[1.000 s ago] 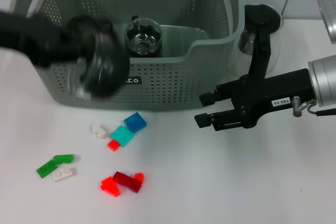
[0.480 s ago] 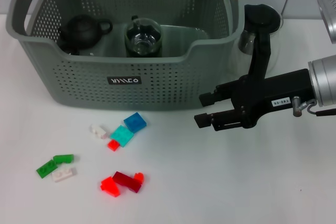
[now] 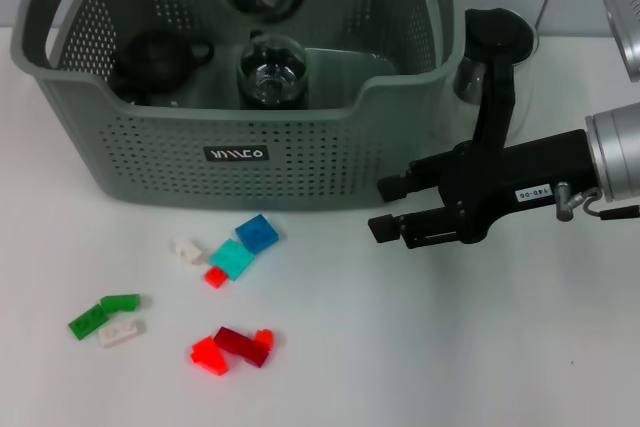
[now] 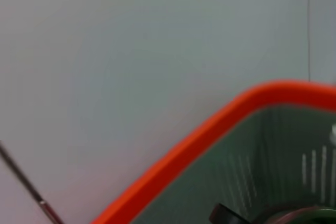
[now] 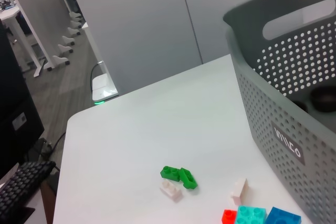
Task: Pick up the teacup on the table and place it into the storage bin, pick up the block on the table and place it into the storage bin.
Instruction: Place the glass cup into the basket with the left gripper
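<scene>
The right end effector (image 3: 385,209), its black fingers parted and empty, was held above the white counter (image 3: 480,347) just right of the large grey perforated storage bin (image 3: 250,152). The left end effector's state could not be told. A clear glass teacup (image 3: 268,72) was seen inside the bin, and small coloured plastic blocks (image 3: 240,247) were scattered before it.

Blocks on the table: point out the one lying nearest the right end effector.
The blue block, just below the storage bin front. It lies closest to the right end effector; the teal block beside it sits farther left.
</scene>
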### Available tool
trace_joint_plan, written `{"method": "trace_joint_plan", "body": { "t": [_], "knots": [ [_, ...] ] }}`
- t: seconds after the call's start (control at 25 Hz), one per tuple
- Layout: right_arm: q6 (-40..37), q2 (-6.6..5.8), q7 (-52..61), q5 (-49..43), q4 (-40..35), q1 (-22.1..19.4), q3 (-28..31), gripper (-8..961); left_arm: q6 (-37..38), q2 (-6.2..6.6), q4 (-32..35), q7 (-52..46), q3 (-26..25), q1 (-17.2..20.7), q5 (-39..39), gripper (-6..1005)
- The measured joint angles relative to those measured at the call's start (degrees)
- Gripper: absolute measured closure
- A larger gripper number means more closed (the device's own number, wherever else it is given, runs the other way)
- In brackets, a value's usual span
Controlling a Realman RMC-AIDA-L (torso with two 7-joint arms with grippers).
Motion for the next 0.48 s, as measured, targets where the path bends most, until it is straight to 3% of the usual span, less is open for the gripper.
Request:
{"method": "trace_joint_plan", "body": {
  "t": [0.24, 0.48],
  "knots": [
    [0.06, 0.03, -0.06, 0.0, 0.0, 0.06, 0.0, 343, -5.34, -3.14, -2.76, 0.35, 4.7, -1.01, 9.25, 959],
    [0.23, -0.04, -0.09, -0.01, 0.0, 0.23, 0.0, 343, -7.6, -3.81, -4.7, 0.26, 8.22, -0.83, 12.55, 959]
  ]
}}
